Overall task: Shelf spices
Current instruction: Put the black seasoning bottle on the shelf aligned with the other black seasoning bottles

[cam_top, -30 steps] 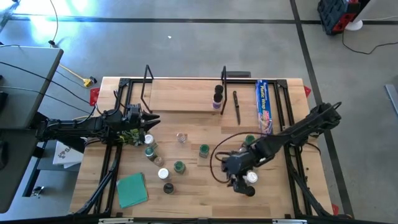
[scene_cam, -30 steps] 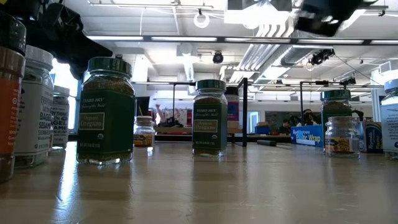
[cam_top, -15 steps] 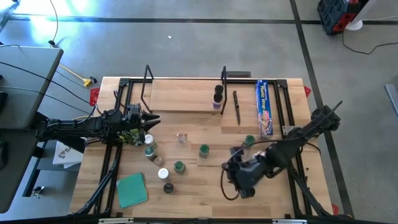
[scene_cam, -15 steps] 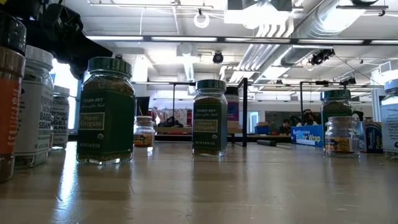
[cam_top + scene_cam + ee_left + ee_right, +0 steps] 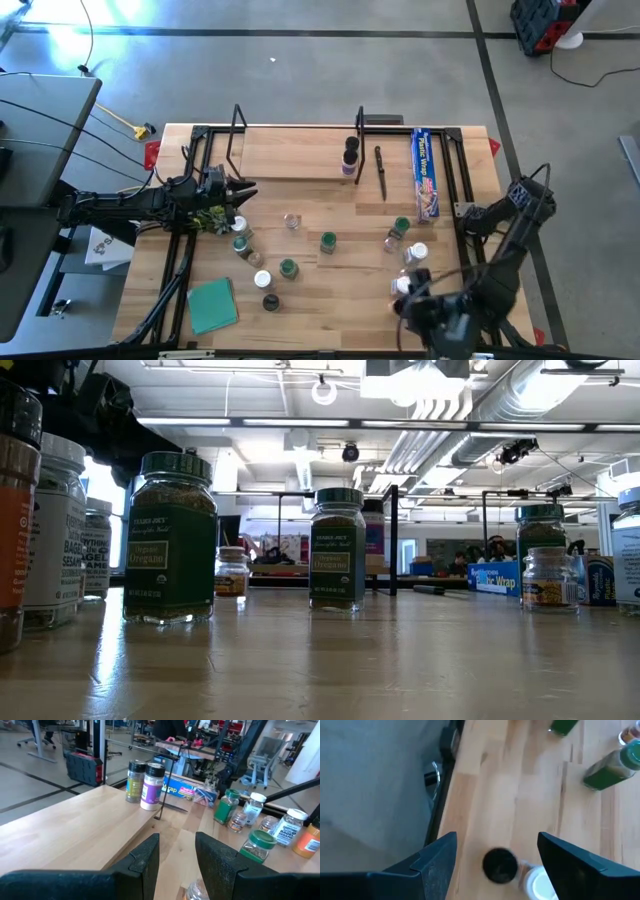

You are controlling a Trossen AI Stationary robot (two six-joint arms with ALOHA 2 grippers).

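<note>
Right gripper (image 5: 496, 851): fingers (image 5: 437, 857) spread wide with nothing between them, only bare table (image 5: 330, 310) and a dark lid and a white lid below. It hangs over the near edge on the right side, just clear of a white-lid jar (image 5: 404, 285), and reads as backed off after a drop. Left gripper (image 5: 176, 845): fingers (image 5: 145, 857) have a narrow gap and nothing in it. It is parked over the left side of the table, nose pointing at the shelf (image 5: 295, 150), waiting. Of the spices, two jars (image 5: 350, 155) stand upright together on the shelf at its right end by the wire frame, so they count as shelved. The rest stand loose on the table: green lids (image 5: 328, 241) mid-table, a cluster near the left gripper (image 5: 240, 243) and a small group on the right (image 5: 402, 227). Most of the job is undone. The blue wrap box (image 5: 426, 172) lies beside the shelf and is not a target. Versus a second ago, the right gripper sat mid-right over that white-lid jar with narrower fingers. It has since pulled toward the near edge and opened, and the jar stays standing on the table. The left arm and the shelved pair are unchanged.
</note>
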